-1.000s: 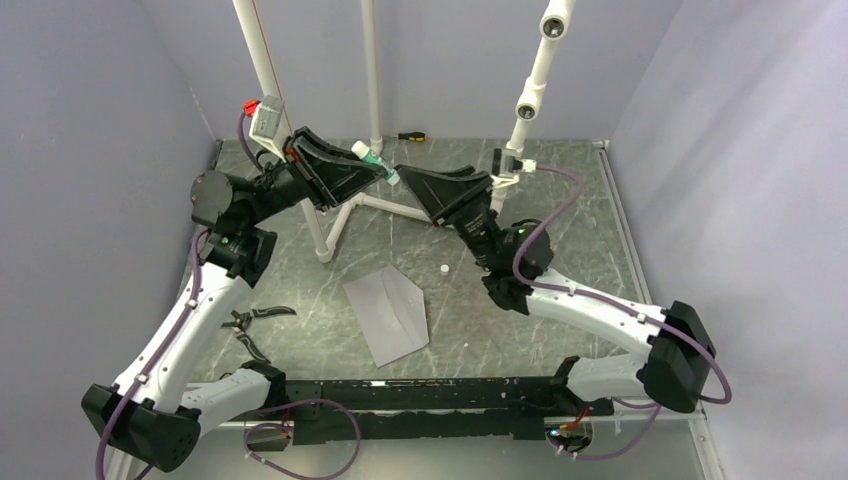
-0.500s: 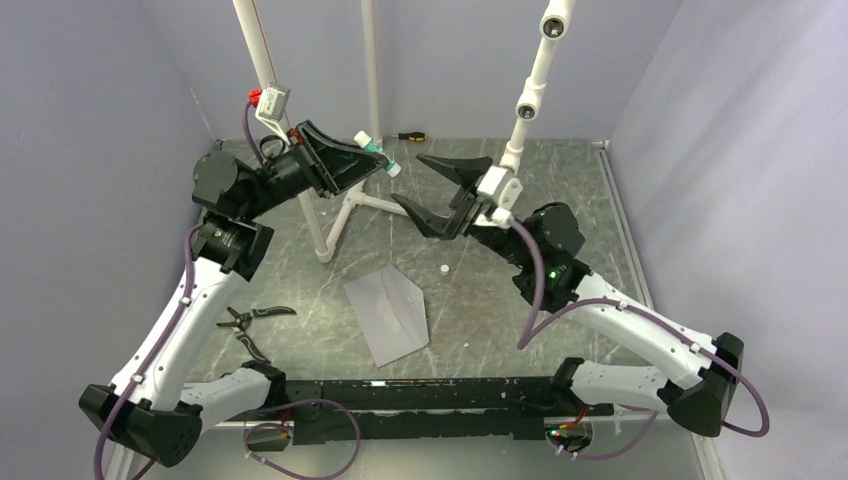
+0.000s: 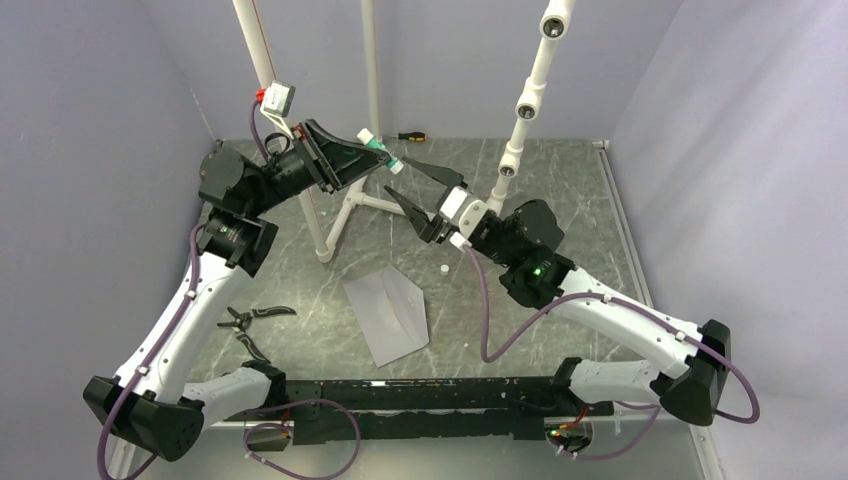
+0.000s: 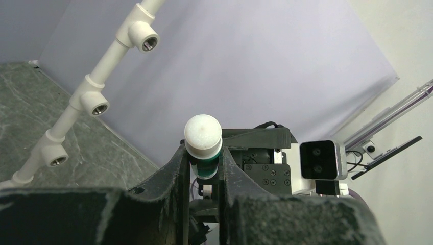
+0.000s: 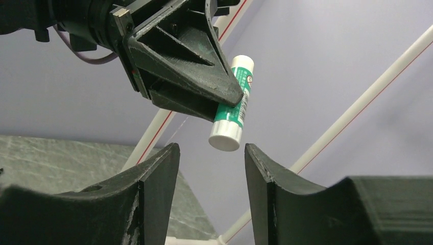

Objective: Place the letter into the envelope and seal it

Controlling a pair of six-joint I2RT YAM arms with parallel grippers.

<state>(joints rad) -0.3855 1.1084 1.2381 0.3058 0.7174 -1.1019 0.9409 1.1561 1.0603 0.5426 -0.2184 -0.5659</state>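
Note:
The pale grey envelope (image 3: 387, 313) lies flat on the table's middle, flap seams facing up. The tan letter is not in view. My left gripper (image 3: 372, 160) is raised at the back left and shut on a green-and-white glue stick (image 3: 381, 154), which also shows in the left wrist view (image 4: 202, 138) and the right wrist view (image 5: 233, 109). My right gripper (image 3: 397, 178) is open and empty, held in the air just right of the glue stick. In the right wrist view its fingers (image 5: 158, 173) straddle the space just below the stick's white end.
A small white cap (image 3: 443, 269) lies on the table right of the envelope. Black pliers (image 3: 250, 322) lie at the left. A screwdriver (image 3: 410, 136) lies at the back. White pipe stands (image 3: 330, 215) (image 3: 520, 110) rise behind the grippers.
My right gripper has turned almost in place, and its open jaws now point at the glue stick's end. My left gripper shifted slightly with the stick.

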